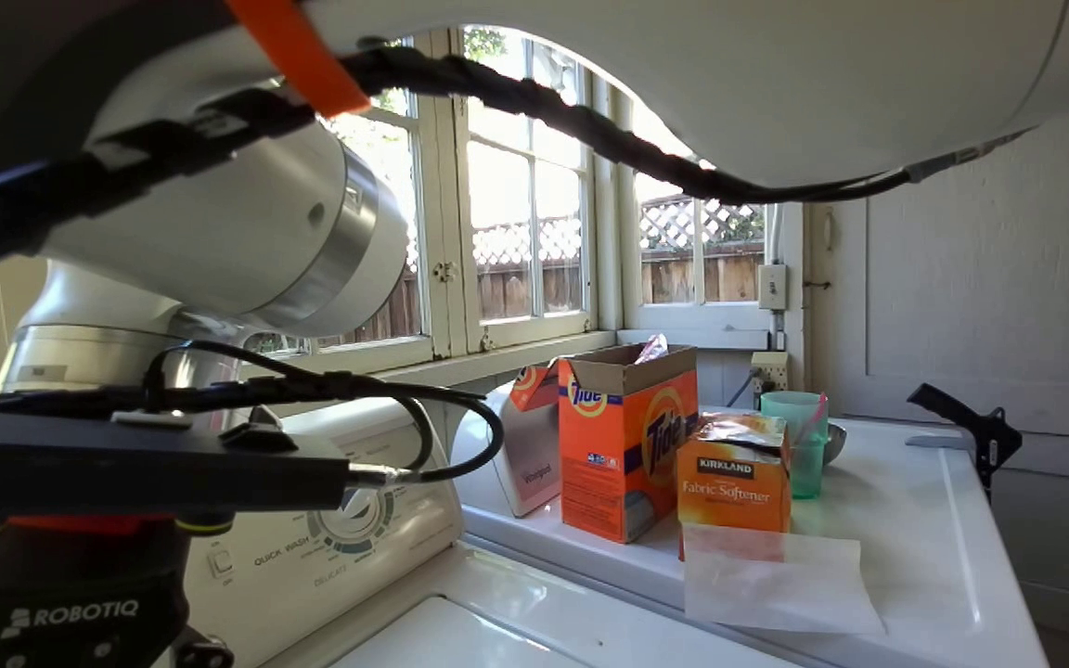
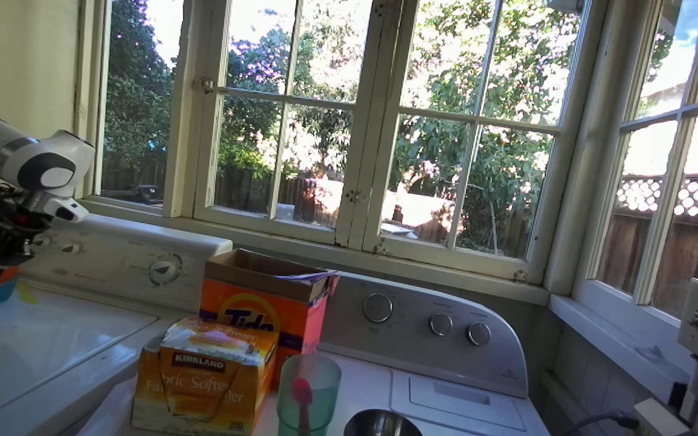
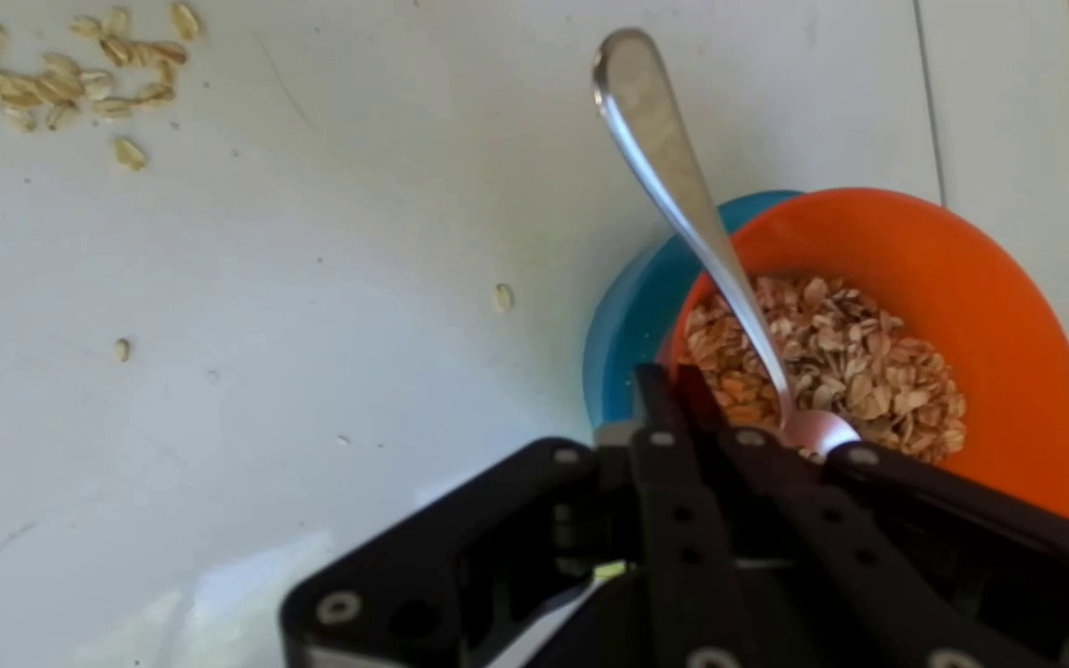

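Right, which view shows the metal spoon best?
The wrist view. It shows the metal spoon from close above, handle in full, head among the oats inside the orange bowl. Neither exterior view lets me make it out.

Home laundry room; washer [image 2: 64,327], Tide box [image 1: 601,455]

I'm seeing daylight pouring through the window [image 2: 376,121], bleaching panes [image 2: 264,30] white; the wall [image 2: 25,79] beside it is looking dimmer, the wrist view's gripper [image 3: 676,373] blurry.
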